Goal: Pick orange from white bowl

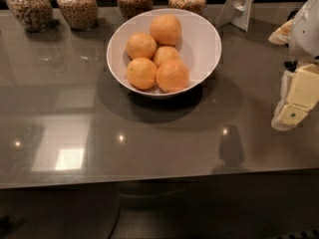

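The white bowl (204,44) stands at the back middle of the grey table. It holds five oranges. The orange (172,75), the largest and slightly oval, lies at the front right of the bowl. The four rounder oranges lie beside and behind it. My gripper (294,103) hangs at the right edge of the view, well right of the bowl and a little nearer than it, above the table. It holds nothing that I can see.
Several glass jars of grain (77,6) stand in a row along the table's back edge. A white folded stand (239,4) is at the back right. The table's front edge (149,180) runs across the lower view.
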Tool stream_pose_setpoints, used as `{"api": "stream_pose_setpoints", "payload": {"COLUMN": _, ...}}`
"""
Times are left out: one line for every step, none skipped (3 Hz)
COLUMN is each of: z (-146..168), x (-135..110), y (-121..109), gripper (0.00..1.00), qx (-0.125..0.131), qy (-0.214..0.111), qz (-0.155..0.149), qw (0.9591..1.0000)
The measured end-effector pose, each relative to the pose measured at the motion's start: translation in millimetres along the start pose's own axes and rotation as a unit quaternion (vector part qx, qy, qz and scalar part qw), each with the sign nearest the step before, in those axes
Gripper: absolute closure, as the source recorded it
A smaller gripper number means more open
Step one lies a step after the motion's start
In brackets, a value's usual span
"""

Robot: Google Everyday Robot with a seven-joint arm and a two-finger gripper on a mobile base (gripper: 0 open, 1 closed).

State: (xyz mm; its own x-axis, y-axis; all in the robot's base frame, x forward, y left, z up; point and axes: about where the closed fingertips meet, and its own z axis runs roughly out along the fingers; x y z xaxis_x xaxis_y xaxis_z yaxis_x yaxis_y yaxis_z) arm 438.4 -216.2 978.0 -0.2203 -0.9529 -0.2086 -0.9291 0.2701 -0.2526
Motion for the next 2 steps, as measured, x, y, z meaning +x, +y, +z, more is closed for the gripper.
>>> {"api": "stream_pose_setpoints", "payload": {"z": 0.0, "x": 0.0, "y": 0.0, "gripper": 0.0, "qx": 0.0, "qy": 0.0, "qz": 0.0, "qw": 1.0}}
{"api": "stream_pose_setpoints", "payload": {"z": 0.2, "x": -8.8, "y": -4.1, "gripper": 0.0, "qx": 0.006, "qy": -0.017, "qz": 0.003, "qw": 0.9998}}
